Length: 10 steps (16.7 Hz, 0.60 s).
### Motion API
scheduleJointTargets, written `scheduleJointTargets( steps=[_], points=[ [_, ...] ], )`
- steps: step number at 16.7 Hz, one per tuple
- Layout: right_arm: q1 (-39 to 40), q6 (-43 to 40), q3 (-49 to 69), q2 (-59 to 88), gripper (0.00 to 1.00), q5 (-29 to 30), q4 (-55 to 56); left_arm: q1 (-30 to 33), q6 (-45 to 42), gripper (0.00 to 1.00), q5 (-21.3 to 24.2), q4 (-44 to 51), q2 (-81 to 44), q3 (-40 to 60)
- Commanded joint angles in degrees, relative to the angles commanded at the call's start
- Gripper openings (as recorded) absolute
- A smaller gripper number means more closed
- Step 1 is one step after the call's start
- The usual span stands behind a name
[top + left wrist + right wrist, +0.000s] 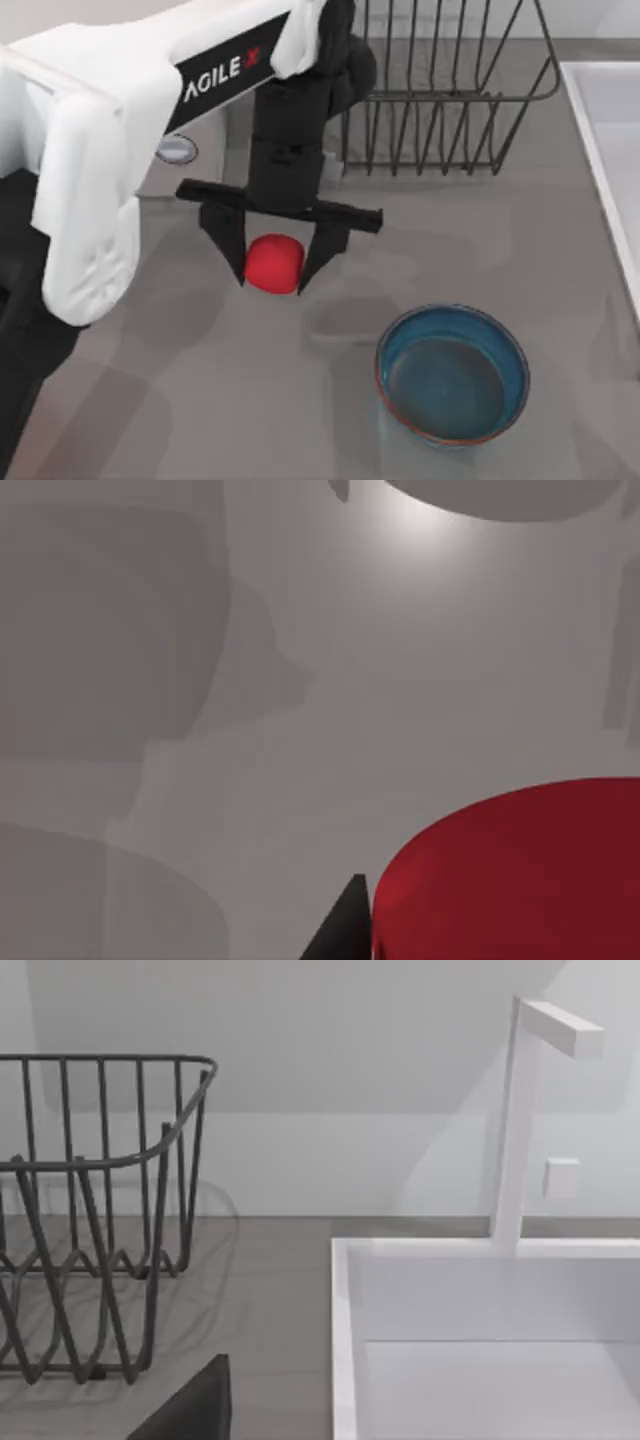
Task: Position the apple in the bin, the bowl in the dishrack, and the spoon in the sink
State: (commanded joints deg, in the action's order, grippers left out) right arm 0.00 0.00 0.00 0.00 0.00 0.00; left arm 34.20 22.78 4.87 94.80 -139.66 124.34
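- Reaching in from the desk's left edge, the left arm is seen in the top view with the left gripper pointed down at the middle of the desk.
- The apple is set between the two dark fingers, which stand spread just wider than it; whether the pads press on it or the apple is lifted off the desk cannot be told.
- In the left wrist view the apple is seen close up beside a dark fingertip, over the grey desk surface.
- The bowl is placed upright toward the near right part of the desk, apart from the apple.
- The dishrack is stood at the far edge of the desk, just behind the gripper; in the right wrist view its wire bars are seen beside the sink.
- The sink is set along the desk's right edge; in the right wrist view its white basin is shown with a white faucet rising behind it.
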Motion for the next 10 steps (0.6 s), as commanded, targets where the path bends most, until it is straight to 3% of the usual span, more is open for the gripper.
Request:
scheduleJointTargets(
  steps=[5, 10],
  points=[
    [0.0, 0.0, 0.0, 0.0, 1.00, 0.0, 0.0, 0.1, -0.1, 0.00, -0.1, 6.6, 1.1, 6.0],
    [0.0, 0.0, 0.0, 0.0, 1.00, 0.0, 0.0, 0.0, -0.1, 0.00, -0.1, 6.8, 1.0, 6.0]
  ],
)
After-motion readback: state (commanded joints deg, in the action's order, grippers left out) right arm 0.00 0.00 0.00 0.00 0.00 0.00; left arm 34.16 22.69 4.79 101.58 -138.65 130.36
